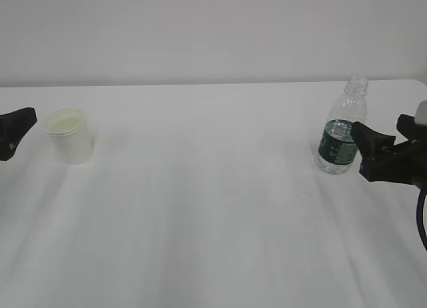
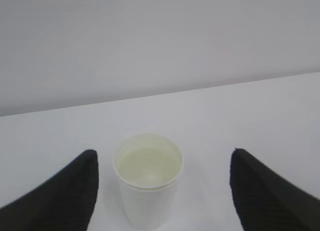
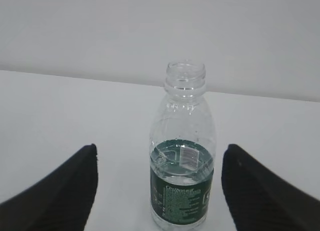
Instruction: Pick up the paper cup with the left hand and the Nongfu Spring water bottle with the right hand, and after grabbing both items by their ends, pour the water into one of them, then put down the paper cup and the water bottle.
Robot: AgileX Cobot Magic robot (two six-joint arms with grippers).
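Item 1: paper cup [image 1: 68, 135]. Set upright on the white desk [image 1: 213, 208], far to the left of the bottle, which is taken here as the landmark. Probably kept well apart so that each arm can reach its own object without crossing.

Item 2: Nongfu Spring water bottle [image 1: 343, 129]. Upright, uncapped, near the desk's right edge.

Item 3: left end effector [image 1: 13, 133]. Found beyond the cup, on the side away from the bottle, not touching it. Jaws are spread wide; nothing is held. The cup is lined up between them, as for a side grasp.

Item 4: right end effector [image 1: 381, 153]. Placed just beside the bottle on its right, at label height. Jaws wide, empty; contact cannot be told from the exterior view.

Views compared: The left wrist view shows the cup's [image 2: 148, 178] pale yellowish inside; whether liquid is present cannot be settled. The right wrist view alone shows water [image 3: 182, 163] standing at the label's top in the bottle [image 3: 183, 156], and clear gaps to both fingers [image 3: 65, 191]. Only the exterior view shows the spacing of cup and bottle.
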